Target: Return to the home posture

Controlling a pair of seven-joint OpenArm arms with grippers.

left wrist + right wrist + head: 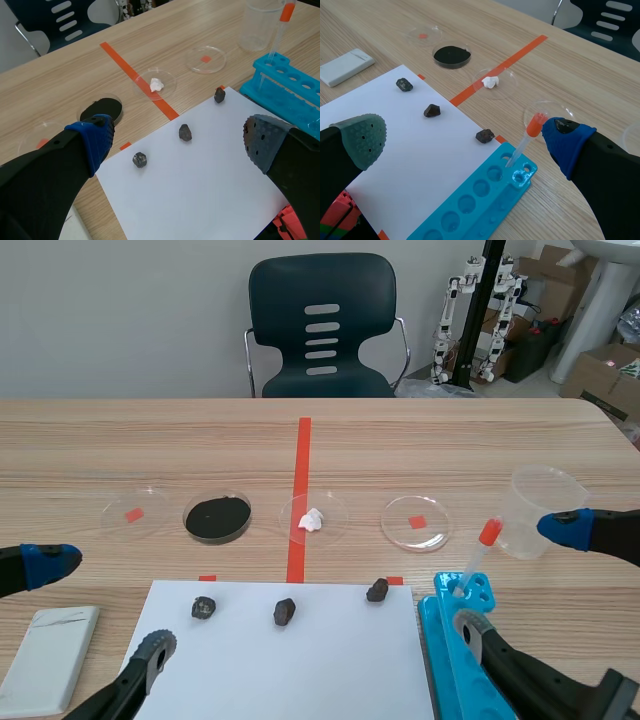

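Both grippers hang well above the table's near edge, open and holding nothing. My left gripper [100, 608] [178, 146] stands over the left part of a white paper sheet [300, 660] [200, 185]. My right gripper [518, 577] [465, 140] straddles a blue test tube rack [458, 660] [475, 205]. A dropper [480, 550] [526, 137] with an orange bulb stands in the rack's far end. Three dark stones [285, 612] [185, 132] [432, 110] lie in a row along the sheet's far edge.
Beyond the sheet sit several petri dishes: one with black powder [217, 517], one with a white lump [312, 519], and others without contents [416, 523]. A clear plastic beaker [540, 508] stands at the right. A white block [48, 658] lies at the near left.
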